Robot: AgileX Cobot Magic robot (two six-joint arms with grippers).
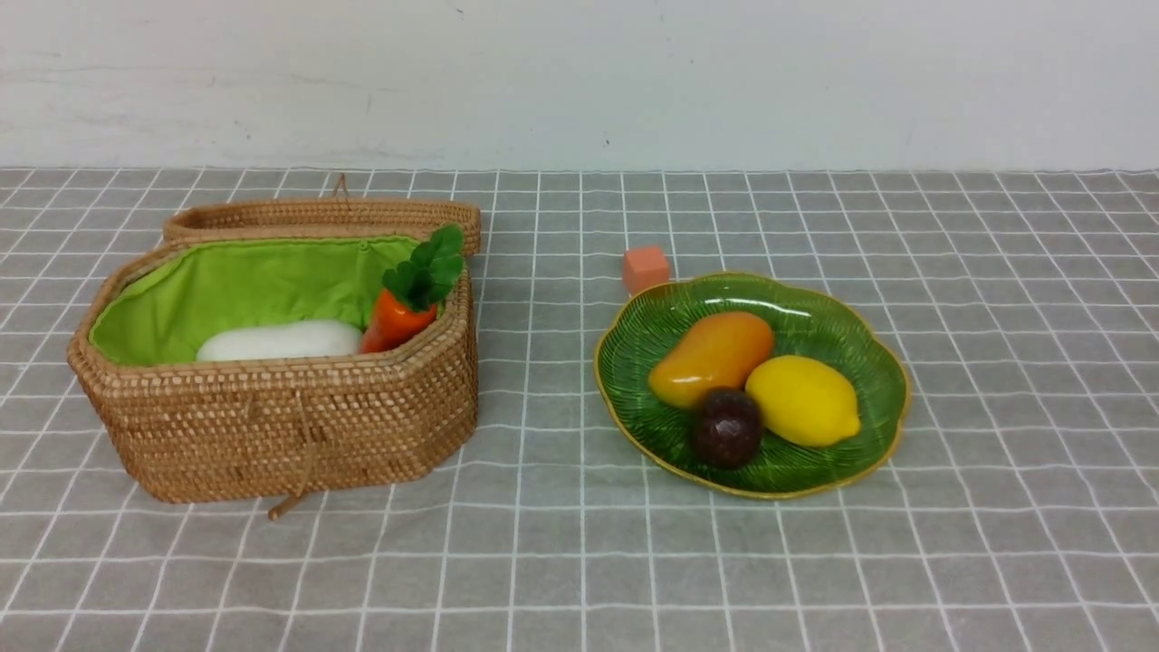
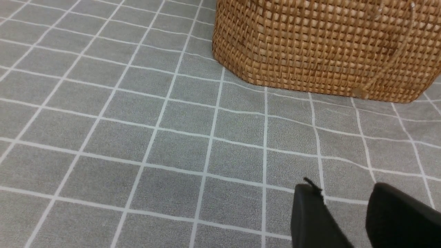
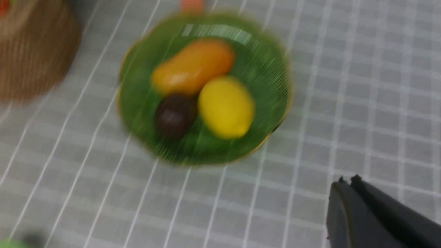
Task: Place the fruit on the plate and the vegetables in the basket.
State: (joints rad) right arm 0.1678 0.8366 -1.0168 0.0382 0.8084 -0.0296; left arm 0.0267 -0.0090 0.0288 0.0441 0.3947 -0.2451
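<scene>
While right gripper [image 3: 348, 186] blurs, seemingly closed, plate [image 1: 869, 362] well apart.

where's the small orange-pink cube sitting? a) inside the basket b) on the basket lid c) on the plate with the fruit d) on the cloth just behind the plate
d: in the front view the orange-pink cube sits on the grid cloth just beyond the far rim of the green plate, outside it and well apart from the basket.
</scene>
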